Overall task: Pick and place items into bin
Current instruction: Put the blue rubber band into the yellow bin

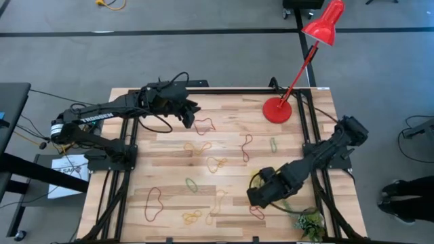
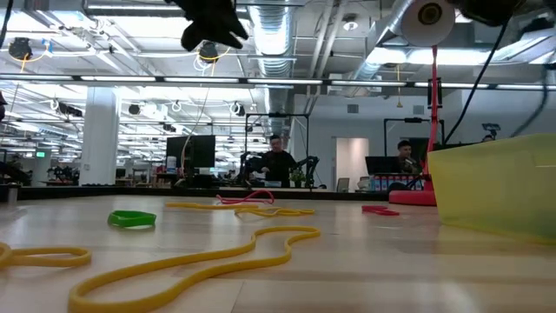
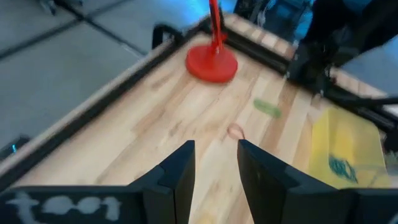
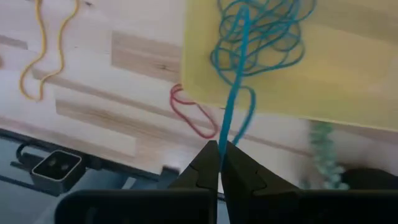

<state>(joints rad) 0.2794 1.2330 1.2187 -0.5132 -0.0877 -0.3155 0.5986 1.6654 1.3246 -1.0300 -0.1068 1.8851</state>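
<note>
Rubber bands in red, yellow, orange and green lie scattered on the wooden table [image 1: 169, 146], among them a red loop [image 1: 154, 203] and a yellow one [image 2: 200, 265]. The translucent yellow bin [image 4: 323, 74] holds a tangle of blue bands [image 4: 261, 31]; in the high view my right gripper [image 1: 261, 193] mostly covers it. My right gripper [image 4: 219, 152] hovers at the bin's near side, shut on a blue band. My left gripper [image 3: 214, 165] is open and raised over the table's far left part [image 1: 190, 115], touching nothing. My right gripper pinches one blue rubber band [image 4: 222, 134] between its two fingertips, at the end of the loop outside the bin. The band hangs loosely from the fingertips, its far end over the blue tangle lying in the bin.
A red lamp stands with its round base [image 1: 277, 110] at the far right of the table. A green plant sprig [image 1: 308, 222] lies at the near right corner. A red band [image 4: 193, 115] pokes out from under the bin's edge. People sit in the room behind [image 2: 276, 161].
</note>
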